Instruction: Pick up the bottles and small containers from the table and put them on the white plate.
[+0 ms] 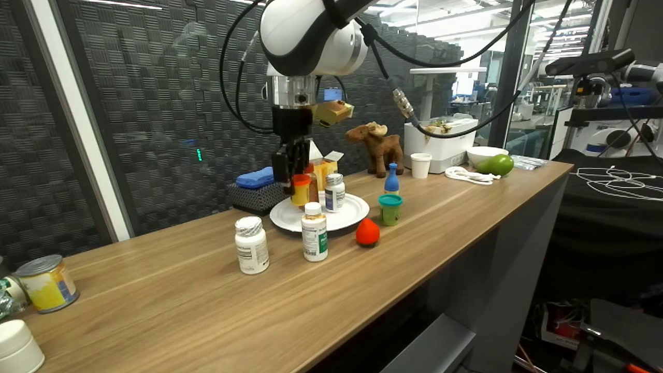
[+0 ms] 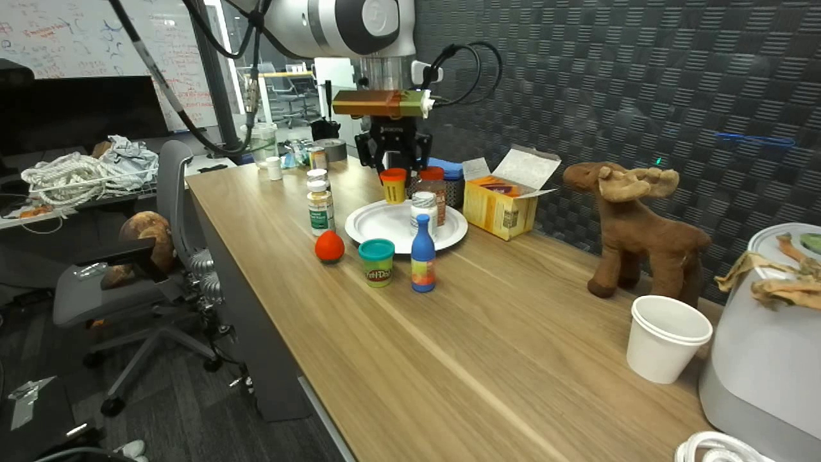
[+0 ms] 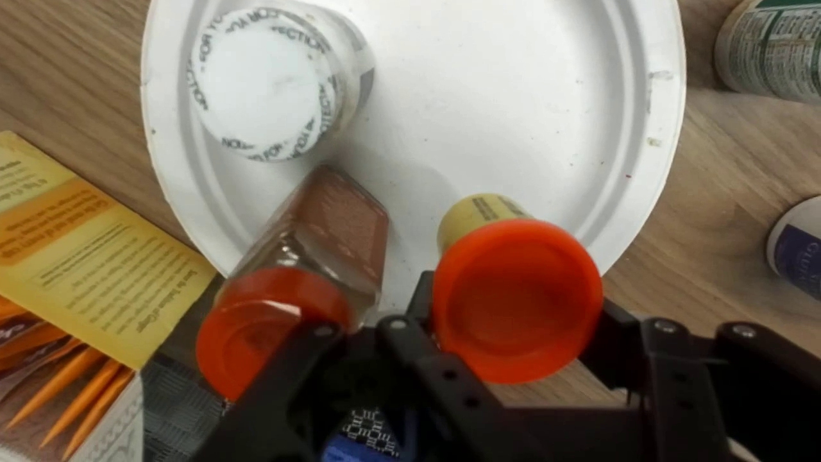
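Observation:
My gripper (image 3: 516,311) is shut on a yellow tub (image 2: 394,192) with an orange lid (image 3: 519,301), held upright above the white plate (image 2: 381,224). A white bottle (image 1: 334,194) and a brown, red-capped bottle (image 3: 346,212) stand on the plate; the tub partly hides the brown one in an exterior view. On the table beside the plate stand a white bottle (image 1: 251,248), a white-capped bottle with a green label (image 1: 314,235), a red round container (image 1: 368,233), a green tub with a teal lid (image 2: 377,263) and a blue bottle (image 2: 423,256).
An open yellow box (image 2: 500,205) stands right behind the plate. A dark patterned box (image 1: 256,196) with a blue cloth (image 1: 255,177) is against the wall. A brown toy moose (image 2: 635,224), paper cups (image 2: 664,340) and a can (image 1: 47,285) stand farther along the table.

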